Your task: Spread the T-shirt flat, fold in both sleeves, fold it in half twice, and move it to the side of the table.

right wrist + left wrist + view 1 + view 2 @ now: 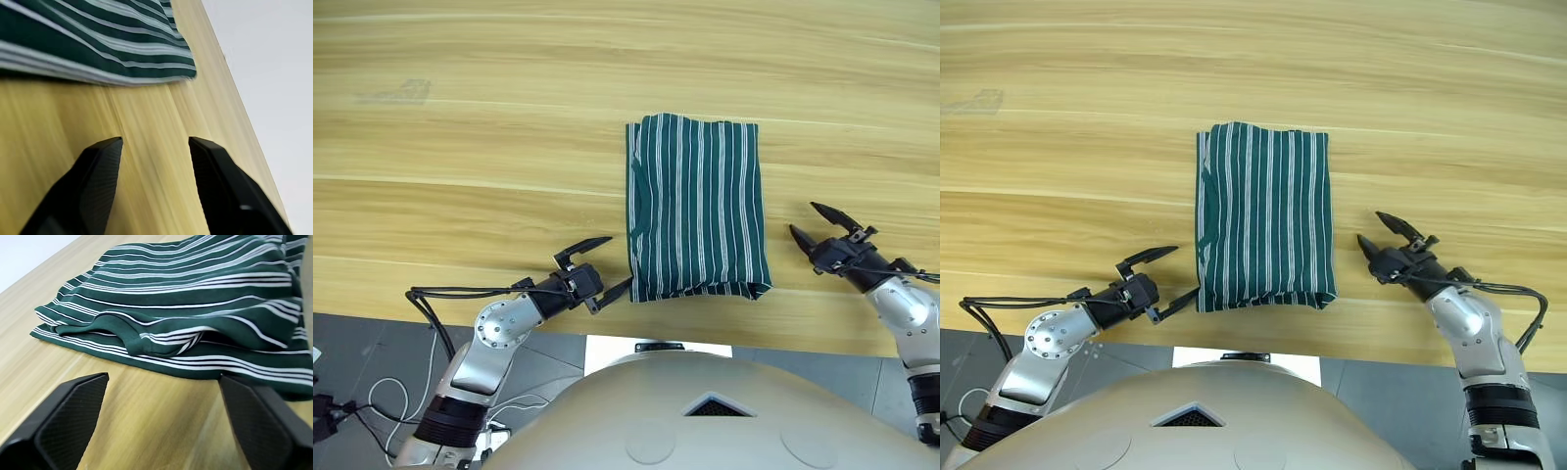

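Though beside the folded T-shirt (697,206), left fingers (584,245) wide apart and right fingers (832,213) partly open, empty.

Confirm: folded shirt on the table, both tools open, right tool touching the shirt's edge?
One slip: the right tool is not touching the shirt. The left eye view shows bare table between them. The rest holds: shirt folded on the table, left tool and right tool open.

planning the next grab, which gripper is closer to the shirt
The left gripper: one fingertip almost touches the shirt at its near left corner, while the right gripper sits clear of its right edge.
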{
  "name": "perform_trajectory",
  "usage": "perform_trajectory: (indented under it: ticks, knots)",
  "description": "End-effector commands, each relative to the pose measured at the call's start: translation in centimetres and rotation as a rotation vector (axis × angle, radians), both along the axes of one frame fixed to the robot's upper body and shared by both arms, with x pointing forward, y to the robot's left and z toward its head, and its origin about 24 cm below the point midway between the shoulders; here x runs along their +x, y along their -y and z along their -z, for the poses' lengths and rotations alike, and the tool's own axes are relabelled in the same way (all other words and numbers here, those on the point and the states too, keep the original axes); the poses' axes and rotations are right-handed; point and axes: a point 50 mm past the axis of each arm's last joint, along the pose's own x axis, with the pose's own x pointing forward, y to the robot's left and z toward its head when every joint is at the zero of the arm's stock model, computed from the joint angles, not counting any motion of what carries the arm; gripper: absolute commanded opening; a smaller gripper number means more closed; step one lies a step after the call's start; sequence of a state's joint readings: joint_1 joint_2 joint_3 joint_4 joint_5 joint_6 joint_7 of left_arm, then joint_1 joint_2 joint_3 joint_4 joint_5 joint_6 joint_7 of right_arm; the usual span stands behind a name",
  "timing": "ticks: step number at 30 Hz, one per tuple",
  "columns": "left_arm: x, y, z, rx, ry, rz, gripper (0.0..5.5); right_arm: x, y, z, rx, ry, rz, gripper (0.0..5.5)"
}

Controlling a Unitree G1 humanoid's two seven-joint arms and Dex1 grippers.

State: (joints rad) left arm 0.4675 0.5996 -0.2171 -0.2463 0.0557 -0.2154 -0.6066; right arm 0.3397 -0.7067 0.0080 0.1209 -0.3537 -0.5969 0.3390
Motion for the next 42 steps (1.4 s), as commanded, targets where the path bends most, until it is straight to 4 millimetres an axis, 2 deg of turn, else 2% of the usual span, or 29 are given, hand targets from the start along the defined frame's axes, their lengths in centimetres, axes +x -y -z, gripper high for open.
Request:
perform_trajectory:
  ticks: [1, 4, 7, 12, 16, 24, 29, 31, 34, 42]
  knots:
    - [1.9, -3.1, -0.3, 0.111, 0.064, -0.106, 4.22, -0.9, 0.7, 0.9, -0.162, -0.063, -0.129, 2.50]
    - [1.7, -5.7, -1.6, 0.308, 0.186, 0.007, 4.22, -1.8, 1.3, 0.4, -0.195, -0.101, -0.218, 2.50]
    - [1.0, -6.7, -2.1, 0.486, 0.224, 0.208, 4.22, -1.8, 0.9, -0.3, -0.212, -0.099, -0.314, 2.50]
    - [0.0, -4.4, -3.7, 0.489, 0.316, 0.530, 4.22, -1.2, -0.3, -1.8, -0.266, -0.071, -0.499, 2.50]
    - [0.1, -2.1, -3.8, 0.424, 0.335, 0.711, 4.22, -0.9, -2.2, -1.7, -0.239, -0.058, -0.597, 2.50]
    - [2.2, -0.4, -2.4, 0.378, 0.330, 0.782, 4.22, -0.9, -4.0, -0.9, -0.204, -0.079, -0.681, 2.50]
    - [3.6, 0.7, -1.6, 0.351, 0.355, 0.786, 4.22, -0.7, -4.5, -0.6, -0.205, -0.093, -0.712, 2.50]
    - [3.9, 0.8, -1.3, 0.347, 0.356, 0.793, 4.22, -0.5, -4.0, -0.8, -0.225, -0.091, -0.707, 2.50]
    - [3.5, 0.3, -0.9, 0.357, 0.320, 0.820, 4.22, -0.6, -3.2, -1.4, -0.250, -0.098, -0.700, 2.50]
    - [2.7, 0.5, -0.1, 0.347, 0.288, 0.868, 4.22, -1.4, -3.2, -2.1, -0.249, -0.148, -0.743, 2.50]
